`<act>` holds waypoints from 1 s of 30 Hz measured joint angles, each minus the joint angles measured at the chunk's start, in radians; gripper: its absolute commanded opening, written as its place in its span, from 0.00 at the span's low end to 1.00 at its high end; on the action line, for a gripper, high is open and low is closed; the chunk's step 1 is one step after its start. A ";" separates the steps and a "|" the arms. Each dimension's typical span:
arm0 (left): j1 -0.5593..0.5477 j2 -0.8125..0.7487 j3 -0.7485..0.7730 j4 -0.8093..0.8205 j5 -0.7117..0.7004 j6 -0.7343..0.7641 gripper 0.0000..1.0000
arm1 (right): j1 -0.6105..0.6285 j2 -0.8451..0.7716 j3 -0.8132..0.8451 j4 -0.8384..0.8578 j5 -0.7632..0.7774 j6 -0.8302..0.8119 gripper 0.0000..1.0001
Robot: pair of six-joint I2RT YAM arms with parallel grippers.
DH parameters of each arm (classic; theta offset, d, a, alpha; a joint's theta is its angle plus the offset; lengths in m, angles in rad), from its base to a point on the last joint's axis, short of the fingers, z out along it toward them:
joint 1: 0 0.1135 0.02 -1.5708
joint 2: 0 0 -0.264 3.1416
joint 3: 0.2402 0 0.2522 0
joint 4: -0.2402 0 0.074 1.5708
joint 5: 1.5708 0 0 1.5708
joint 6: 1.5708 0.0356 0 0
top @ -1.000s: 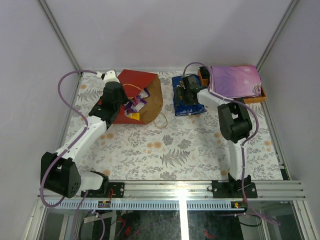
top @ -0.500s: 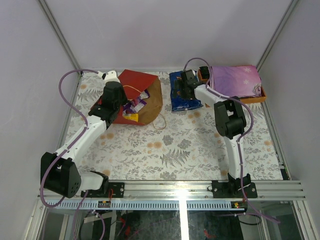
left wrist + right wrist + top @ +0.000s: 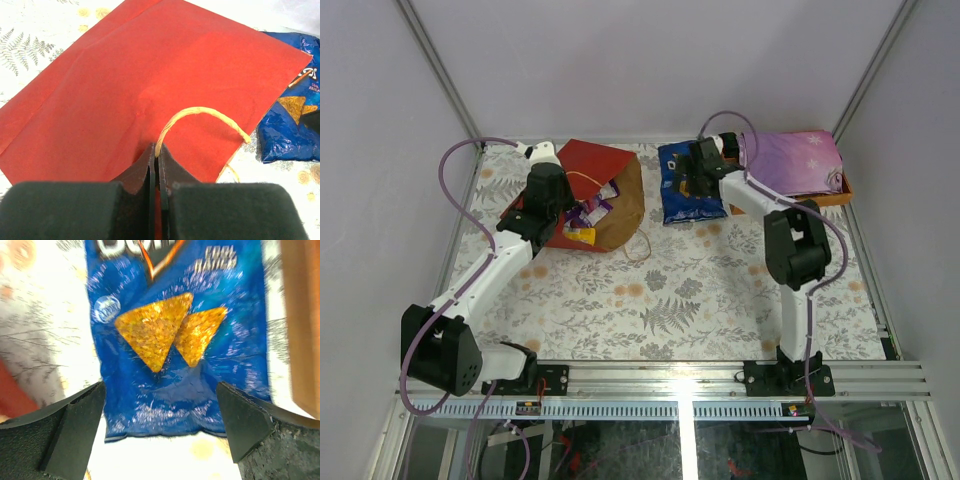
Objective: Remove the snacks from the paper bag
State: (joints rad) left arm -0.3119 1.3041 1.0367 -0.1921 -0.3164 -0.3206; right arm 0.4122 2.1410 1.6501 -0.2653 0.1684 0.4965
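now the right gripper [image 3: 161, 388] is not holding the doritos [image 3: 172, 340], fingers spread above it; left gripper [image 3: 157, 151] pinches the paper bag [image 3: 125, 85] handle [image 3: 200, 112], packs [image 3: 591, 212] still inside.

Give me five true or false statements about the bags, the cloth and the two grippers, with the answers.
1. The left gripper is shut on a tan loop handle of the red paper bag. True.
2. The right gripper is open over the Doritos bag. True.
3. The Doritos bag sits inside the paper bag. False: it lies out on the table, between the paper bag and the orange tray.
4. The paper bag is empty. False: small packets show in its mouth.
5. The purple cloth lies on the bare table. False: the purple cloth rests on the orange tray.
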 measured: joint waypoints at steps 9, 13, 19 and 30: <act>0.000 0.000 0.000 -0.004 0.022 -0.001 0.00 | -0.044 -0.133 0.198 -0.081 0.107 -0.230 0.84; 0.000 -0.001 0.000 -0.005 0.026 0.000 0.00 | -0.103 -0.061 0.274 -0.140 0.131 -0.315 0.77; 0.001 -0.011 0.000 -0.009 0.026 0.000 0.00 | -0.160 0.032 0.203 -0.222 0.138 -0.375 0.71; 0.005 -0.025 0.000 -0.017 0.024 0.001 0.00 | -0.168 0.100 0.145 -0.215 0.119 -0.385 0.34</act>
State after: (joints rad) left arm -0.3065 1.2789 1.0367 -0.2092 -0.2928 -0.3199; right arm 0.2440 2.2410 1.7954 -0.4801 0.2874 0.1116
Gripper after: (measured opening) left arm 0.007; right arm 0.556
